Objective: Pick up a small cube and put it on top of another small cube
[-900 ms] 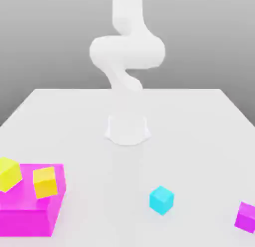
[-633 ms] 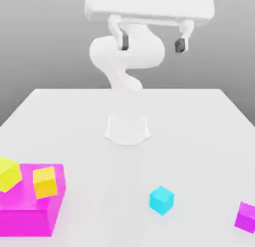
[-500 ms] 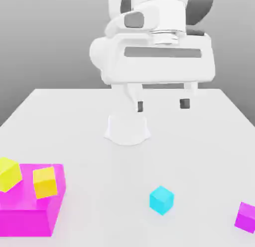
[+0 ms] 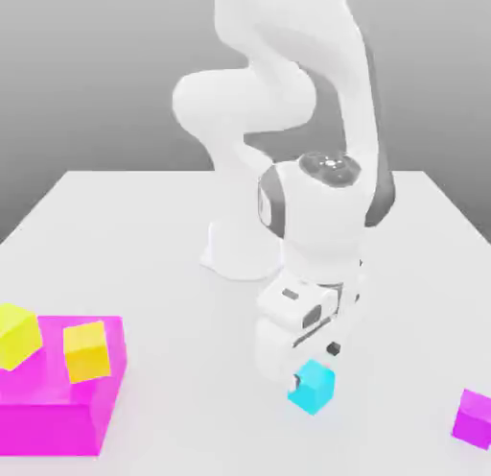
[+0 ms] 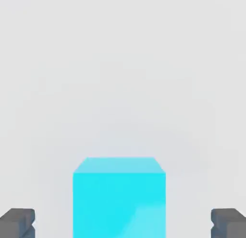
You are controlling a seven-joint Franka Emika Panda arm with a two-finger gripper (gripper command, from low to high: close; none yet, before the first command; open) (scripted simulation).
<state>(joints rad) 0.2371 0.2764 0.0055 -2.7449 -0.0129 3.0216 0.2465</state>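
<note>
A small cyan cube (image 4: 312,386) rests on the white table (image 4: 144,234), toward the front. My gripper (image 4: 313,365) has come down right over it and is open. In the hand view the cyan cube (image 5: 119,196) sits between the two dark fingertips (image 5: 17,222), which stand wide apart on either side without touching it. A small magenta cube (image 4: 475,418) lies at the front of the exterior view's right. On the exterior view's left, a small orange-yellow cube (image 4: 86,350) and a yellow cube (image 4: 17,335) are at a large magenta block (image 4: 53,407).
The arm's white base (image 4: 245,249) stands in the middle of the table, behind the cyan cube. The large magenta block takes up the front corner on the exterior view's left. Bare table lies between the cyan cube and each of the other cubes.
The hand dropped from high above the table down to the cyan cube, fingers staying apart. None of the cubes has moved.
</note>
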